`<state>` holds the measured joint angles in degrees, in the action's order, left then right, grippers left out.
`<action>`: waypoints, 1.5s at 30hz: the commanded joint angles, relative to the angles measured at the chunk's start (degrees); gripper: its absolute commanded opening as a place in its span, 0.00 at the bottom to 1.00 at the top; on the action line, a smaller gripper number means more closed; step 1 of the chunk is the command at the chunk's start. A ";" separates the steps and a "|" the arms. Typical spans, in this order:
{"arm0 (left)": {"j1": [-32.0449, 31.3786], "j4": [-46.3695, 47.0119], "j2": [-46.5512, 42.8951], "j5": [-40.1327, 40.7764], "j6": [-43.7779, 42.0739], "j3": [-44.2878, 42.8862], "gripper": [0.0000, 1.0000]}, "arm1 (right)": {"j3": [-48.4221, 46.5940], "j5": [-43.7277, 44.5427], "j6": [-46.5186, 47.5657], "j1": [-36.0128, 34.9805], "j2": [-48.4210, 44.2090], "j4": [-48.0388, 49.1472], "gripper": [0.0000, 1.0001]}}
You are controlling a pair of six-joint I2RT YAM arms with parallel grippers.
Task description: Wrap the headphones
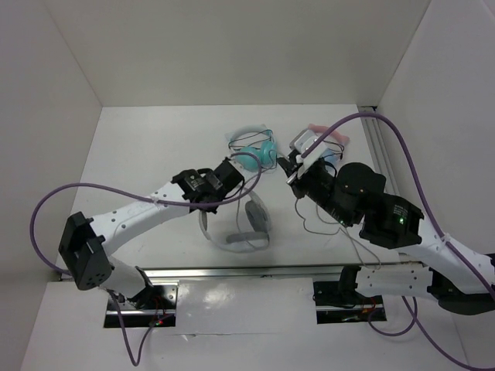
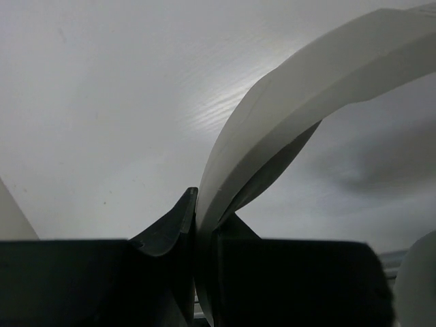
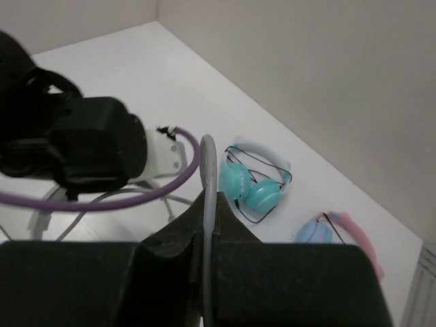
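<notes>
The large light-grey and white headphones (image 1: 246, 229) hang over the table at the centre front. My left gripper (image 1: 234, 185) is shut on their wide white headband, which fills the left wrist view (image 2: 306, 88) between the jaws (image 2: 204, 214). My right gripper (image 1: 293, 169) is to the right of them and is shut on the thin grey cable (image 3: 208, 160), which rises in a loop from the jaws (image 3: 210, 204). The rest of the cable (image 1: 309, 225) trails over the table under the right arm.
Teal headphones (image 1: 255, 154) lie behind the left gripper and also show in the right wrist view (image 3: 255, 184). Pink-banded blue headphones (image 1: 332, 147) lie at the back right, partly behind the right gripper. A metal rail (image 1: 255, 272) runs along the front edge. White walls enclose the table.
</notes>
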<state>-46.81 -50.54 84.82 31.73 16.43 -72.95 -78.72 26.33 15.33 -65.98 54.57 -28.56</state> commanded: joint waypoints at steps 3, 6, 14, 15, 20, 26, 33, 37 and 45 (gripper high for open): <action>-6.27 5.81 -6.31 -8.87 -3.59 0.17 0.00 | -1.00 6.45 3.92 -0.47 -0.08 5.17 0.00; -6.89 7.03 -8.61 -12.11 -4.21 1.57 0.00 | 0.84 7.77 5.05 -0.47 -0.86 7.62 0.00; -6.89 7.57 -14.49 -16.07 -4.82 2.72 0.00 | 7.09 13.92 6.82 1.19 -4.91 16.77 0.00; -6.89 7.57 -14.50 -18.08 -4.82 2.20 0.00 | 7.78 14.71 7.51 1.20 -4.91 16.78 0.00; -8.03 7.57 -18.63 -22.67 -4.82 1.67 0.00 | 7.79 15.51 8.05 3.04 -1.48 16.78 0.00; -8.04 5.02 -21.53 -17.67 -3.51 -2.81 0.00 | 9.63 20.24 8.57 3.74 2.29 19.50 0.00; -8.04 -2.36 -22.24 -5.63 1.50 -8.70 0.00 | 10.16 15.87 4.01 9.72 6.16 21.88 0.00; -8.04 -4.21 -22.77 -4.30 3.34 -10.37 0.00 | 7.09 10.70 1.73 12.61 10.90 21.35 0.00; -7.52 -5.97 -24.97 7.64 10.64 -16.69 0.00 | 6.38 -31.10 -9.96 35.73 19.43 25.55 0.00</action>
<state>-54.70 -60.25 61.78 32.16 20.23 -83.20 -71.20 14.90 10.72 -35.03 72.62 -9.26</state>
